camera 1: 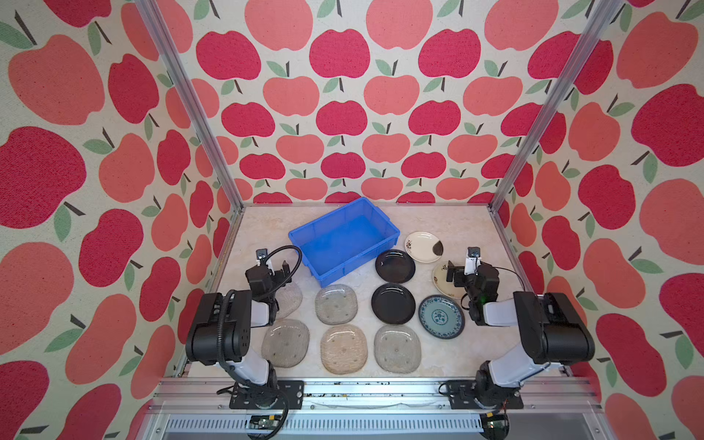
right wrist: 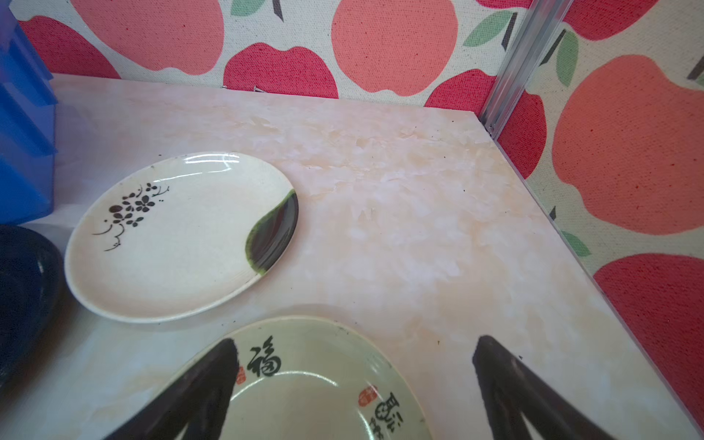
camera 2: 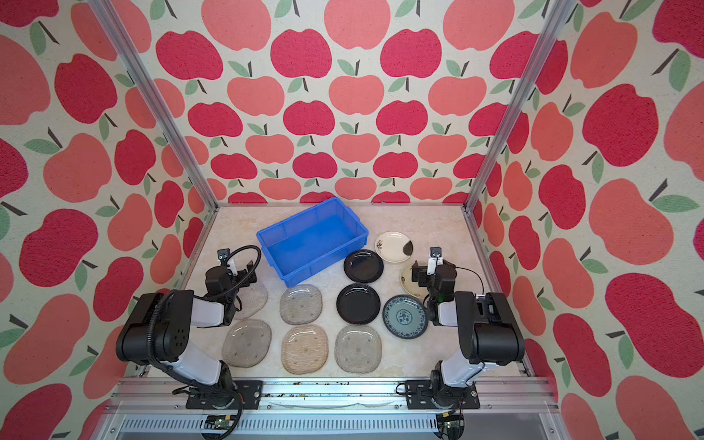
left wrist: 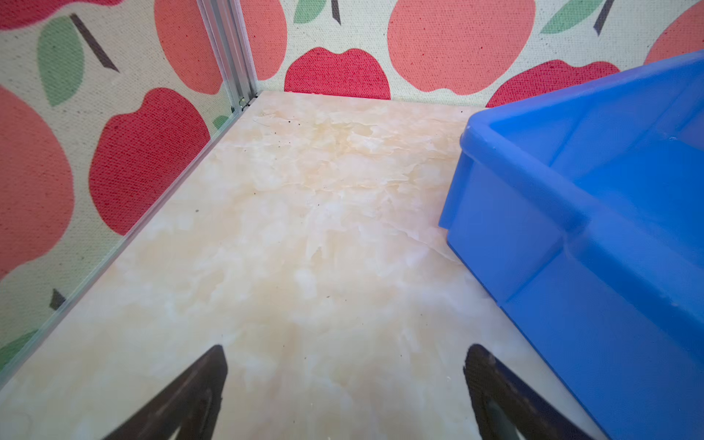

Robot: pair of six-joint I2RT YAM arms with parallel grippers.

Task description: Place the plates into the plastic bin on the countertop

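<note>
Empty bin [camera 1: 339, 268] sits at 12 o'clock on the countertop [camera 1: 449, 224], plates [camera 1: 393, 303] spread flat from its 3 to 7 o'clock, likely for single picks; left gripper [left wrist: 344, 354] and right gripper [right wrist: 354, 341] gape wide, holding nothing.

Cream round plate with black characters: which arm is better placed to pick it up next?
Right. The open right fingers hang over the cream round plate itself. The open left fingers are over bare marble-patterned countertop beside the blue rectangular plastic bin, far from it.
</note>
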